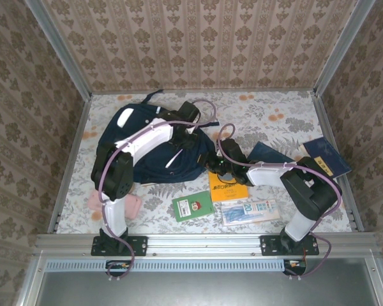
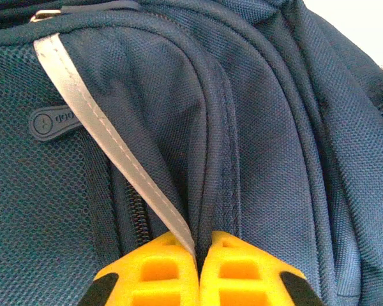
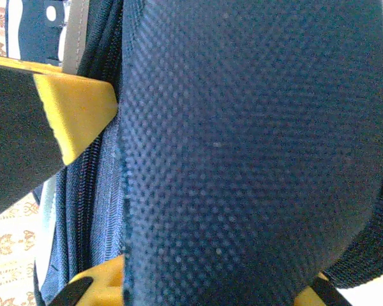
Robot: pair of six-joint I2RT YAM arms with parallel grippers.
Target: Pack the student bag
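The student bag [image 1: 154, 150] is navy and lies at the middle left of the table. My left gripper [image 1: 191, 135] reaches over it from above. Its yellow fingers [image 2: 159, 271] are shut, pinching a fold of the bag's fabric [image 2: 268, 146] and the lower end of a white reflective stripe [image 2: 102, 137]. My right gripper [image 1: 215, 164] is at the bag's right edge. A thick fold of navy fabric [image 3: 242, 146] is gripped between its yellow fingers [image 3: 99, 287]. A zipper [image 3: 83, 210] runs along the left of that fold.
In front of the bag and to its front right lie an orange booklet [image 1: 228, 186], a green card [image 1: 193, 205] and a clear packet [image 1: 249, 211]. Two navy books [image 1: 325, 156] sit at the right. Pink items [image 1: 133, 205] lie by the left arm's base. Patterned walls enclose the table.
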